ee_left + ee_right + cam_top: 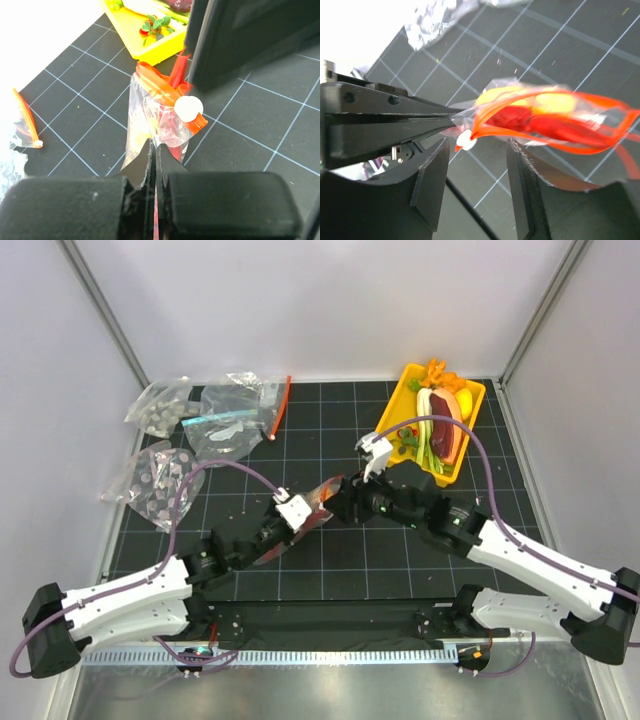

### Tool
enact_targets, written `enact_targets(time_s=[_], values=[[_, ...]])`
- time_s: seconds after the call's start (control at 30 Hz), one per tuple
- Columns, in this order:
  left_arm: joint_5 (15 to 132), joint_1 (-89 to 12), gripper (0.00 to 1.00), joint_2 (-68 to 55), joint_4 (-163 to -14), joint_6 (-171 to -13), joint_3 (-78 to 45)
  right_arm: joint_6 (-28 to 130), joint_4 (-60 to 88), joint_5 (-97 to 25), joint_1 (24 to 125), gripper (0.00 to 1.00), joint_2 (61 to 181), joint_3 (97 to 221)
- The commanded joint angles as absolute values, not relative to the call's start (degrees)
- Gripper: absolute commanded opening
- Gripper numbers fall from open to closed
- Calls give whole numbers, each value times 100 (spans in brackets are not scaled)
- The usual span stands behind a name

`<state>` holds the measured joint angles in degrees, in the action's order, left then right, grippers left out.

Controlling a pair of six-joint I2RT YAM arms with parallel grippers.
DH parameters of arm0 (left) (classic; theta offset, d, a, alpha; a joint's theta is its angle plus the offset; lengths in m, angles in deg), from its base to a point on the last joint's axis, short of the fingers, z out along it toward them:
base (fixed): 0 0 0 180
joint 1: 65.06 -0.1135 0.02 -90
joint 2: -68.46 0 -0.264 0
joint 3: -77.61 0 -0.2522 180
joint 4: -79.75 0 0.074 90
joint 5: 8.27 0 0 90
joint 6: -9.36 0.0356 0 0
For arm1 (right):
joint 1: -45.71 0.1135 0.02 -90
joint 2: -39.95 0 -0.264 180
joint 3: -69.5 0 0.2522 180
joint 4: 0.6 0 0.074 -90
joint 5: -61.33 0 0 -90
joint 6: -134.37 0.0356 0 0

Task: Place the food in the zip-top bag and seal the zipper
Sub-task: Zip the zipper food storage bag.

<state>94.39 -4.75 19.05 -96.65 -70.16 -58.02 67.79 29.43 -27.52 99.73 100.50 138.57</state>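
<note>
Left gripper (152, 156) jaws pinching the crinkly clear plastic bag (150, 127) midway between the side edges of the surface (330, 435), glossy red lobster (540, 122) inside; right gripper (476, 150) jaws spread, seemingly straddling the white slider (465, 141) on the red-orange zipper strip (600, 107) — a hard tug could slip the film free

The top view comes to me bright and evenly lit, with soft shadows on the black mat (400, 560) and glare along the metal ledge (320, 695) at the bottom edge. My left wrist view burns out to white at upper left, and its own fingers (65, 210) are blurred along the bottom. My right wrist view is soft throughout, with the zip-top bag (600, 120) smeared and the upper left washed out.
</note>
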Motion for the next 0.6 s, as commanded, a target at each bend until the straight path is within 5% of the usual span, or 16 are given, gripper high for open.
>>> enact_targets(time_s=[0.0, 0.2, 0.57], values=[[9448, -468, 0, 2179, -10214, -7036, -5927, 6328, 2669, -2340, 9968, 57, 9611, 13793], [9438, -468, 0, 2390, -10249, -6931, -6085, 5222, 2784, -2533, 9968, 49, 9242, 13696], [9676, -485, 0, 2724, -9986, -6869, -6182, 3051, 1588, -3904, 9976, 59, 9136, 12659]])
